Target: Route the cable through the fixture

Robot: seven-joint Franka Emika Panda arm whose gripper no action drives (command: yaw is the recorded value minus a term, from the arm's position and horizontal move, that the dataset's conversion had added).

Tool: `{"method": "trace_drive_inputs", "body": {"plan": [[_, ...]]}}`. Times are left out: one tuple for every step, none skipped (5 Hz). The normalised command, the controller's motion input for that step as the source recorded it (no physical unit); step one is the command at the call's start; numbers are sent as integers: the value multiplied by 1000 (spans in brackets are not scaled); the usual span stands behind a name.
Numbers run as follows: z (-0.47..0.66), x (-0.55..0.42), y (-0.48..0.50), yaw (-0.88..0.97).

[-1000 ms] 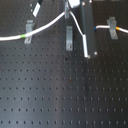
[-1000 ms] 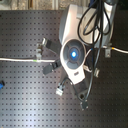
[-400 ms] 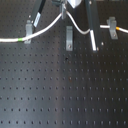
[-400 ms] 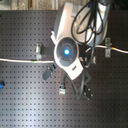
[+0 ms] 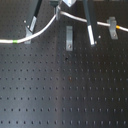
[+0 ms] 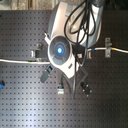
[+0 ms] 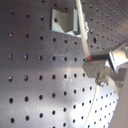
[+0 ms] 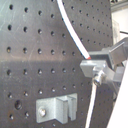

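Note:
The white cable [image 5: 42, 31] comes in from the first exterior view's left with its green band [image 5: 18, 41], climbs to my gripper [image 5: 60, 8] at the top edge, then runs right to its yellow-orange band [image 5: 112, 22]. The gripper is shut on the cable, as both wrist views show [image 7: 94, 66] [image 8: 93, 67]. The fixture [image 5: 68, 37], an upright grey slotted clip, stands just in front of the raised cable and apart from it. It appears in both wrist views [image 7: 67, 22] [image 8: 57, 107], with the cable [image 7: 82, 30] passing beside it.
A leaning grey clip [image 5: 28, 34] stands at the first exterior view's left and a T-topped clip [image 5: 114, 31] at its right. Two dark struts [image 5: 89, 22] hang down from the wrist. In the second exterior view the wrist body [image 6: 61, 50] covers the gripper. All stands on a black perforated board [image 5: 65, 90].
The wrist has shifted a little toward the second exterior view's left, carrying the cable with it. The grip on the cable is unchanged.

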Motion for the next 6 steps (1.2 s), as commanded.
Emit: {"method": "trace_drive_inputs", "body": {"plan": [[112, -258, 392, 360], [27, -11, 34, 0], [15, 115, -21, -214], [73, 75, -92, -314], [206, -11, -7, -234], [287, -78, -79, -194]]}}
